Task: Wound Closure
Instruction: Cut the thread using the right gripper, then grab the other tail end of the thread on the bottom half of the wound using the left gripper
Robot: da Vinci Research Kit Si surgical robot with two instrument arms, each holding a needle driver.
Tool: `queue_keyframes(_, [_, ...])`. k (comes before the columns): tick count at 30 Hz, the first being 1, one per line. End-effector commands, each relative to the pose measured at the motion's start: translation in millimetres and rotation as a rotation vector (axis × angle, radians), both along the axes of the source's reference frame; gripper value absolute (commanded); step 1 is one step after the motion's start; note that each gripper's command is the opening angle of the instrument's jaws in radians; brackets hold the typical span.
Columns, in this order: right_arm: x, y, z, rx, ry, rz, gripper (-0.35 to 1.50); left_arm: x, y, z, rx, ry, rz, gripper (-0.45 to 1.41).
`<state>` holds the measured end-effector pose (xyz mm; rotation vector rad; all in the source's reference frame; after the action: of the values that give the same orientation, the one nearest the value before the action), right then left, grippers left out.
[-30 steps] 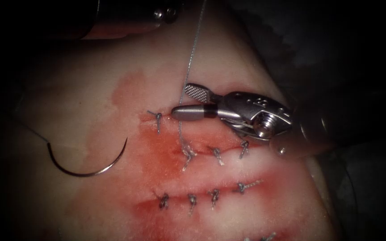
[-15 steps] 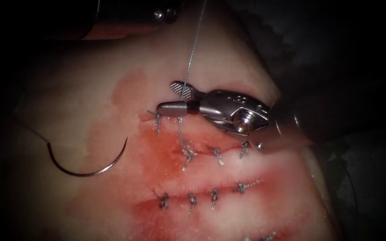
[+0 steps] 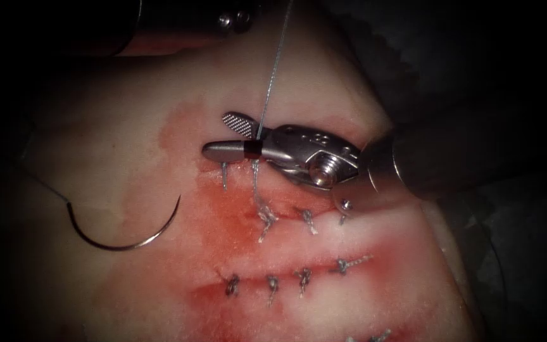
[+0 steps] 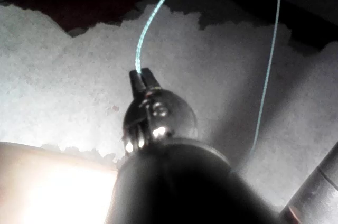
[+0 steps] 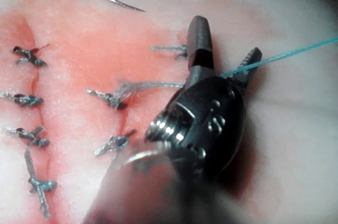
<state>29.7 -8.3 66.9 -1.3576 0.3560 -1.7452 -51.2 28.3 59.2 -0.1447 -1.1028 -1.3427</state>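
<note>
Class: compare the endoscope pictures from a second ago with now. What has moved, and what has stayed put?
The right arm's open silver end effector slid left along the cut until the taut grey thread lay between its jaws. The left end effector stayed shut on the thread; the curved steel needle stayed free on the tissue, left of the cut.

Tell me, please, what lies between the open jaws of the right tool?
The taut thread runs between the open jaws of the right tool, down to a knot on the cut. The lower jaw covers its passage and part of the leftmost stitch.

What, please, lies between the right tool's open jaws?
In the endoscope view, the thread runs between the right tool's open jaws, taut from the knot.
</note>
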Motion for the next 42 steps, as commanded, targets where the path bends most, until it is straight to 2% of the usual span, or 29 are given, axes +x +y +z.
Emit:
queue_keyframes(1, [1.0,-0.2,0.4,-0.001,0.003,0.001,1.06,-0.6,0.9,0.2,-0.005,-0.002,-0.002,-0.45])
queue_keyframes(10, [1.1,0.0,0.6,-0.002,0.009,0.003,0.81,-0.7,0.7,0.3,-0.007,-0.001,-0.002,-0.45])
queue_keyframes(12, [1.1,-0.1,0.7,-0.003,0.009,0.003,0.44,-0.7,0.6,0.4,-0.008,-0.001,-0.002,-0.45])
queue_keyframes(13, [1.1,-0.1,0.7,-0.003,0.009,0.003,0.32,-0.7,0.6,0.4,-0.008,-0.001,-0.002,-0.45])
queue_keyframes(14, [1.1,-0.1,0.8,-0.003,0.008,0.003,-0.03,-0.7,0.6,0.5,-0.008,-0.001,-0.002,-0.45])
queue_keyframes(16, [0.9,-0.1,0.9,0.001,0.010,0.005,-0.35,-0.8,0.6,0.5,-0.009,-0.001,-0.002,-0.45])
queue_keyframes(23, [0.7,-0.4,1.2,0.021,0.024,-0.001,-0.35,-0.8,0.5,0.4,-0.008,-0.001,-0.002,-0.45])
queue_keyframes(29, [-0.3,0.5,0.9,0.023,0.013,0.018,-0.35,-0.1,1.0,-0.1,-0.011,0.009,-0.002,-0.45])
queue_keyframes(30, [-0.6,0.8,1.0,0.019,-0.003,0.045,-0.11,0.2,1.2,-0.3,-0.011,0.009,-0.005,-0.45])
queue_keyframes(31, [-0.9,1.1,1.2,0.017,-0.011,0.058,0.86,0.8,1.8,-0.9,-0.017,0.004,-0.014,-0.45])
queue_keyframes(32, [-1.1,1.2,1.3,0.016,-0.013,0.061,1.15,1.1,2.0,-1.1,-0.019,0.004,-0.019,-0.45])
queue_keyframes(34, [-1.3,1.3,1.4,-0.008,-0.026,0.063,1.36,1.6,2.4,-1.4,-0.020,0.003,-0.024,-0.45])
queue_keyframes(36, [-1.4,1.2,1.3,-0.031,-0.037,0.062,1.43,1.9,2.5,-1.6,-0.021,0.004,-0.028,-0.45])
queue_keyframes(39, [-2.2,0.4,0.8,-0.047,-0.037,0.053,1.48,2.4,2.5,-1.7,-0.025,0.008,-0.027,-0.45])
queue_keyframes(42, [-4.2,-0.3,0.0,-0.045,-0.030,0.042,1.48,3.1,2.0,-1.7,-0.031,0.017,-0.028,-0.45])
